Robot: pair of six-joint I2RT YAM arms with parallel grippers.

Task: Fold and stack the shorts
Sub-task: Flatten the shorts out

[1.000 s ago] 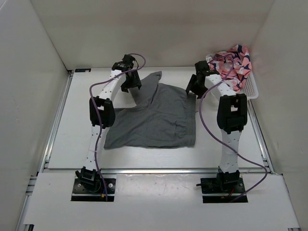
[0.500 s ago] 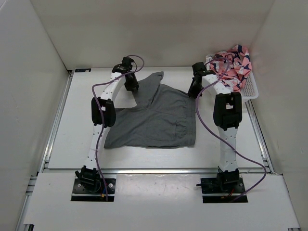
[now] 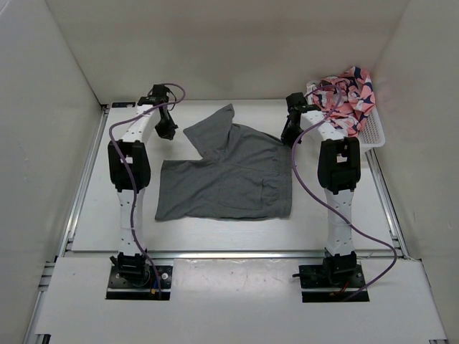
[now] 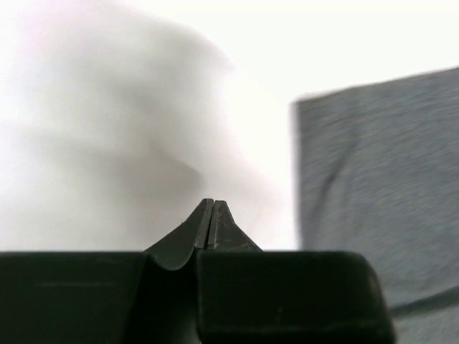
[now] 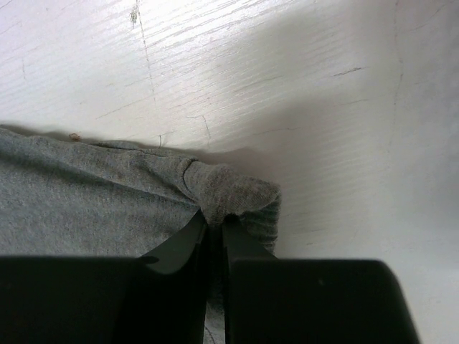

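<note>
Grey fabric fills the middle of the overhead view. We see the shorts (image 3: 229,179) spread flat on the white table (image 3: 100,208). They are plain mid-grey, and one part runs up into a point toward the upper centre of the frame. The left gripper (image 3: 166,133) is over bare table in the upper left, near that point but apart from it. The right gripper (image 3: 285,137) is down at the upper right corner of the shorts. At far upper right a white basket (image 3: 378,136) holds pink patterned cloth (image 3: 349,97).

From the left wrist, we see the left gripper (image 4: 211,203) with its fingers pressed tip to tip and nothing between them, over a blurred white surface. The shorts (image 4: 373,186) take the right side of the frame, clear of the fingers.

From the right wrist, we see the right gripper (image 5: 214,218) with its jaws nearly closed, pinching a bunched corner of the shorts (image 5: 86,193). The rest of the fabric spreads across the lower left, with scuffed white table above and to the right.
</note>
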